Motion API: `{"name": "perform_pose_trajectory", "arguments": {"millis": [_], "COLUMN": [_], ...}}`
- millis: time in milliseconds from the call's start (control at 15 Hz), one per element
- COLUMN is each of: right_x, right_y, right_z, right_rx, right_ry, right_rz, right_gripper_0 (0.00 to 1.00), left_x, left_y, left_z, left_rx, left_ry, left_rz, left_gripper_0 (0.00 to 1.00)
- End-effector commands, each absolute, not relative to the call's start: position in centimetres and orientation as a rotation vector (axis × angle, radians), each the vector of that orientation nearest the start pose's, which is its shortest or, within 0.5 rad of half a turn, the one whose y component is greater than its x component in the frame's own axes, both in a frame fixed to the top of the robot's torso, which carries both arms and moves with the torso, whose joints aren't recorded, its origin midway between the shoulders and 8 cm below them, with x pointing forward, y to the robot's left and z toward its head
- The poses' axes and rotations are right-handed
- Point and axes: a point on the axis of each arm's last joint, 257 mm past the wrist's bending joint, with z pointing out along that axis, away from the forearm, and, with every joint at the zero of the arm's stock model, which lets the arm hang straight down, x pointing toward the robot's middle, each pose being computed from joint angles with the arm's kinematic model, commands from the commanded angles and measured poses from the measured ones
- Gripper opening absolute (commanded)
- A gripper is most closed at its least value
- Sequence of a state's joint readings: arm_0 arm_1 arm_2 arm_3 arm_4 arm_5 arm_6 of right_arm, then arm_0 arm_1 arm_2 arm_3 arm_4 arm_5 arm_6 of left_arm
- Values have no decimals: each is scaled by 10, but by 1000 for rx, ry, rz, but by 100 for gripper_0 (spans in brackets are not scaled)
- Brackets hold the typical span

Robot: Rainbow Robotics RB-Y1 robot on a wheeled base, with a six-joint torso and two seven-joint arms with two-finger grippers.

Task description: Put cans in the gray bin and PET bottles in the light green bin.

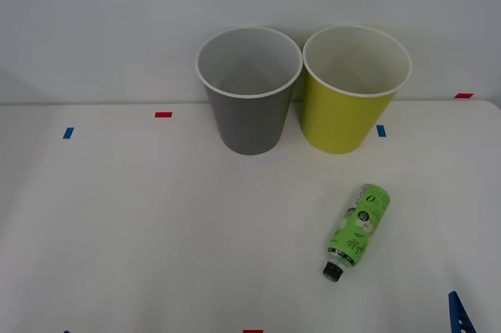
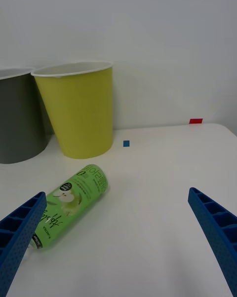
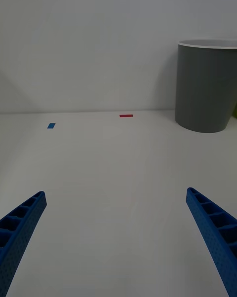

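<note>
Hovering right gripper (image 2: 118, 238): blue ribbed fingers spread wide apart, nothing between them, well above the white table (image 1: 141, 231) at its near right corner; one fingertip pokes into the front view at the bottom right.
Right gripper's nearest thing: the PET bottle (image 2: 71, 198), lying on its side just ahead of one finger, not touching it that I can tell.
Left gripper (image 3: 118, 238): fingers likewise spread wide, holding nothing, over bare tabletop on the left side.
PET bottle in the front view (image 1: 358, 228): flat on the table, black cap toward the robot, base pointing up toward the bins, well apart from both and nearer the light green one.
Light green bin (image 1: 350, 106): upright at the back of the table, right of its neighbour, white inside.
Gray bin (image 1: 249, 102): upright just beside it on the left, rims nearly touching.
Way between bottle and bins: open tabletop.
Tape marks (image 1: 163, 114): small red and blue pieces stuck on the table around the bins.
Wrist views: the right one (image 2: 79, 112) takes in the green bin's side and a slice of the gray; the left one (image 3: 205, 87) takes in the gray bin, off to one side.
</note>
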State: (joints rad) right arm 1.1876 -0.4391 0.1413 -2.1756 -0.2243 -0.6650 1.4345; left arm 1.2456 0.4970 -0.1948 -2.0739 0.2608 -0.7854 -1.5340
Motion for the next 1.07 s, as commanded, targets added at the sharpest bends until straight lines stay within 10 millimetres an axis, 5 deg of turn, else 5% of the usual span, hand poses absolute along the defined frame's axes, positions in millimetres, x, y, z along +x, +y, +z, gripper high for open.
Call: {"name": "perform_pose_trajectory", "arguments": {"millis": [67,667,1067], "right_x": [228,290,293], "right_y": [-289,-303,-295], "right_z": [-190,-198,-190], "right_rx": [71,148,148], "right_ry": [1604,1757,1819], "right_rz": [90,115,111], "right_gripper_0": [100,100,100], "left_x": [166,166,166], "left_y": [298,298,298], "left_z": [-222,-222,-222], "left_rx": [1,1,1], "left_ry": [1577,1577,1577], "left_rz": [-24,-24,-24], "left_gripper_0": [98,98,97]}}
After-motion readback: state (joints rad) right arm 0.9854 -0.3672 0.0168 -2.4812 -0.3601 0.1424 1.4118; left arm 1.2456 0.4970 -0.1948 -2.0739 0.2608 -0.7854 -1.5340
